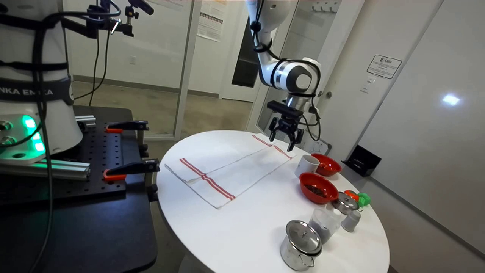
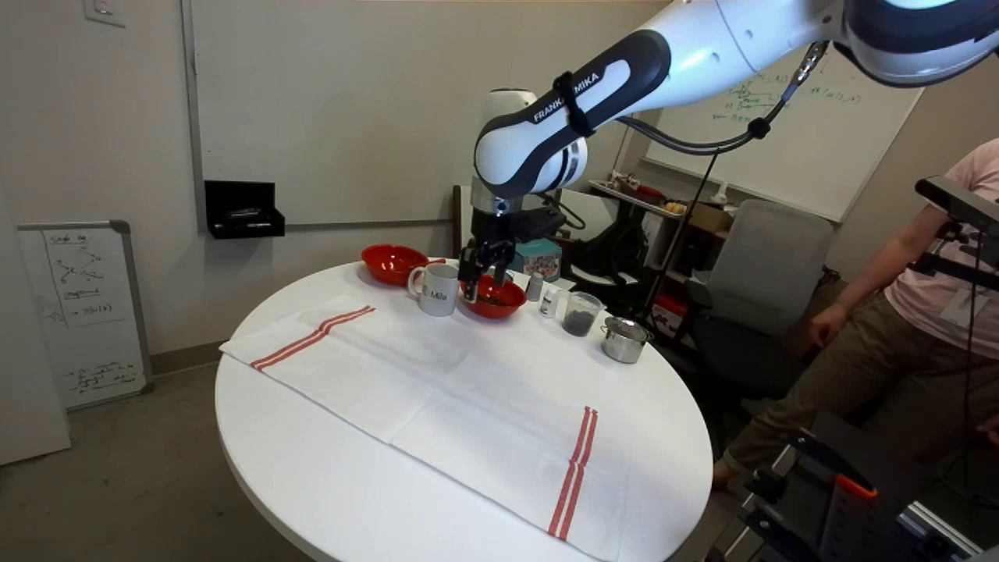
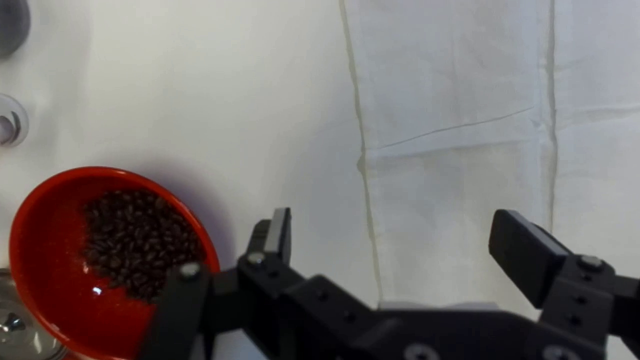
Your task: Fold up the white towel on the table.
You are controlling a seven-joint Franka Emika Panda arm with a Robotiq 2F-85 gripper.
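Note:
The white towel (image 1: 242, 170) lies spread out on the round white table (image 1: 242, 235), with double red stripes near both ends. It also shows in an exterior view (image 2: 437, 390) and in the wrist view (image 3: 450, 200). A lengthwise line runs along it; I cannot tell whether it is a crease or a layer edge. My gripper (image 1: 281, 143) is open and empty, above the table near the far end of the towel. It also shows in an exterior view (image 2: 484, 285). In the wrist view the gripper (image 3: 392, 220) has a long towel edge below, between its fingers.
A red bowl (image 3: 55, 250) of dark beans is close beside the left finger in the wrist view. A white mug (image 2: 439, 293) and another red bowl (image 2: 390, 265) stand near it. A plastic cup (image 2: 581, 316) and lidded metal pot (image 2: 622, 347) stand along the table edge.

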